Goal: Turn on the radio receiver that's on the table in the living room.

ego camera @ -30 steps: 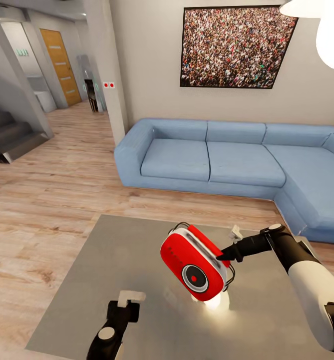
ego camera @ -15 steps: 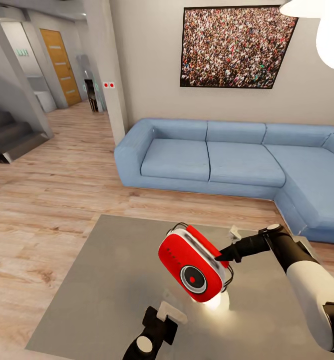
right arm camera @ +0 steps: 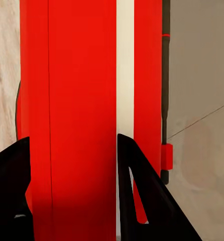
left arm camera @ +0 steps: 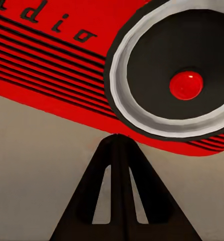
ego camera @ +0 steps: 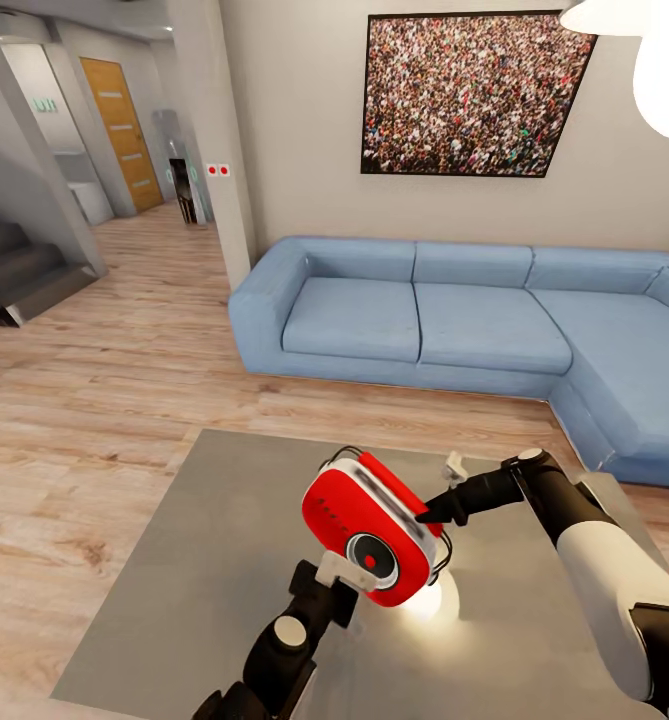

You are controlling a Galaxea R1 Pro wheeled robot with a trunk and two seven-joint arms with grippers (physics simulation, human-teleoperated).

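The red radio receiver (ego camera: 359,520) hangs tilted just over the grey glossy table (ego camera: 214,540), its face with the round dial (ego camera: 370,560) turned toward me. My right gripper (ego camera: 430,514) is shut on its far side; in the right wrist view the red body with its white rim (right arm camera: 124,75) sits between both dark fingers (right arm camera: 142,196). My left gripper (ego camera: 346,572) is shut, its tip at the lower edge of the radio's face. The left wrist view has the closed tip (left arm camera: 117,143) just below the dial (left arm camera: 185,85).
A long light-blue corner sofa (ego camera: 454,320) stands beyond the table, under a framed crowd picture (ego camera: 469,90). A white pendant lamp (ego camera: 664,80) hangs at the upper right. Wood plank floor runs left toward stairs (ego camera: 14,265) and an orange door (ego camera: 124,135).
My left arm has swung right and forward from the table's front edge up to the radio's face. The right gripper has carried the radio slightly to the left.
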